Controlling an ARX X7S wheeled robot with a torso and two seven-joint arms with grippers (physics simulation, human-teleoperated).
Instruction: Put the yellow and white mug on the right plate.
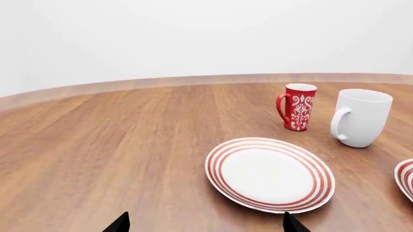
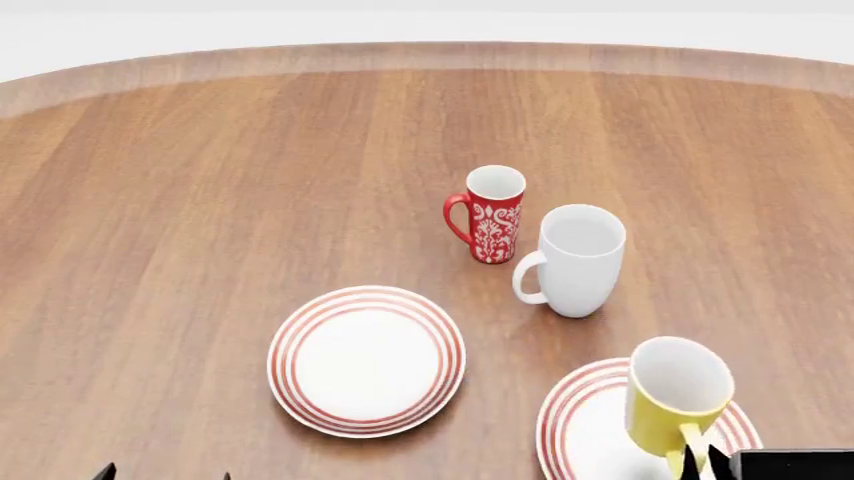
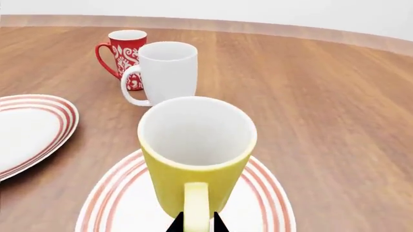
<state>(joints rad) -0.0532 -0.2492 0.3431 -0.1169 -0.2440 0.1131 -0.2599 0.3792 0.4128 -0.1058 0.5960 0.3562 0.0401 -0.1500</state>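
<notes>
The yellow and white mug stands upright over the right plate, its handle facing my right gripper. The two black fingertips sit close against both sides of the yellow handle, gripping it. I cannot tell whether the mug's base rests on the plate. In the head view the mug is over the right plate at the bottom right, with my right gripper at its handle. My left gripper is open and empty, low over the table just in front of the left plate.
A tall white mug and a slim red floral mug stand side by side behind the plates. The left plate lies left of the right one. The round wooden table's far edge curves across the back.
</notes>
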